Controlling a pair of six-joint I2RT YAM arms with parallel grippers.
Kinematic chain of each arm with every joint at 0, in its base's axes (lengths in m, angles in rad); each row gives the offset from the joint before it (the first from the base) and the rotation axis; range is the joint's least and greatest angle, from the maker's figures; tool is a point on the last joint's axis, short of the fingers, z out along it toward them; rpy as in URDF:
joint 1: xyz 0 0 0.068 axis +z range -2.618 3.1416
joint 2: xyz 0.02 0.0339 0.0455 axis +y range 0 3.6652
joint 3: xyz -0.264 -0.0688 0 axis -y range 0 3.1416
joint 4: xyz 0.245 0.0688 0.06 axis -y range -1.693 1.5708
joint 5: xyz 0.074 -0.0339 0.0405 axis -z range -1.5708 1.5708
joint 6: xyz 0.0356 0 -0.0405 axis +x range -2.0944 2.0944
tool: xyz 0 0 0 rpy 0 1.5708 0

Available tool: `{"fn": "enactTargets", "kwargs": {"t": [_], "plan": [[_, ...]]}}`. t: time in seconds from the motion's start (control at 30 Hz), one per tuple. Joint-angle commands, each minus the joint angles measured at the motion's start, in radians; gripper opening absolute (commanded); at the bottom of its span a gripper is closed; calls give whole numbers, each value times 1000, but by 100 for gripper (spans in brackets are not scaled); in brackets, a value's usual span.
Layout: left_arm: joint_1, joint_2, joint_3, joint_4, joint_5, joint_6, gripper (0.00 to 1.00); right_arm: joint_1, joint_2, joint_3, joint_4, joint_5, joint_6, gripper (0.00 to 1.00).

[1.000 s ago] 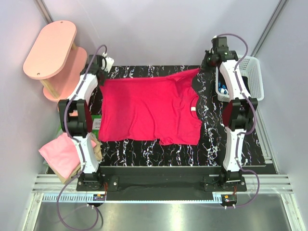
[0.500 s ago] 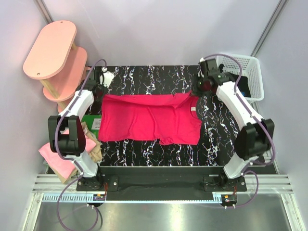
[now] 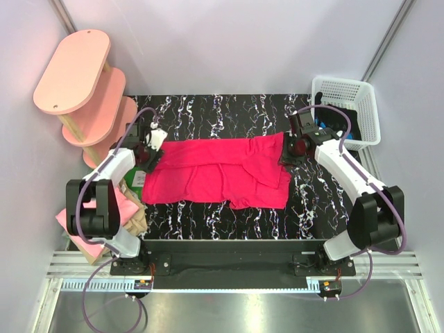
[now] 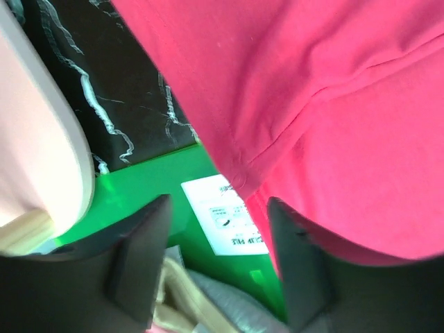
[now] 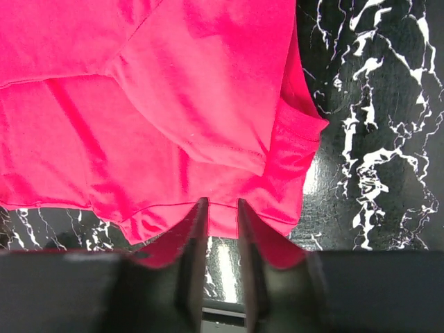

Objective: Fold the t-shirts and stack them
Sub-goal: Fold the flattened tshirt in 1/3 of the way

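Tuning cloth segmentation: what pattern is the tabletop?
The tabletop is black with white marble veining, clearest in the top external view.

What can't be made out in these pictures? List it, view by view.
- Top view: contents of the white plastic mesh basket, partly covered by the right arm.
- Top view: the light pink folded shirt and tan cloth, partly behind the left arm.
- Left wrist view: print on the white label, blurred.
- Right wrist view: whether the right gripper pinches the crimson-pink t-shirt; jaws nearly closed, contact unclear.
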Motion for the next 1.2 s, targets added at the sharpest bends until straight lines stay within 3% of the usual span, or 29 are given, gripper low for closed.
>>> {"fn": "enactTargets", "kwargs": {"t": [0.0, 0.07, 0.13, 0.23, 0.37, 0.63, 0.77, 1.07, 1.17], "plan": [[3, -125, 63, -33, 60, -15, 82, 1, -19, 111, 19, 33, 0, 33], [-7, -163, 130, -99, 91, -26, 99, 1, 4, 163, 10, 32, -17, 31], [-32, -185, 190, -137, 122, -42, 99, 1, 47, 232, 10, 36, -23, 29], [-135, -206, 226, -148, 129, -59, 99, 1, 118, 300, 31, 26, -28, 17], [-256, -67, 301, -139, 91, -102, 98, 3, 299, 390, 46, 18, -23, 11], [-244, 287, 506, -142, -29, -132, 90, 1, 506, 481, 49, 35, -14, 11], [-221, 323, 520, -142, -24, -144, 89, -6, 564, 515, 48, 55, -14, 11], [-135, 280, 385, -101, 2, -122, 87, -61, 678, 579, 49, 44, -5, 10], [-103, 317, 407, -105, 13, -135, 86, -86, 715, 595, 49, -13, 10, 9]]}}
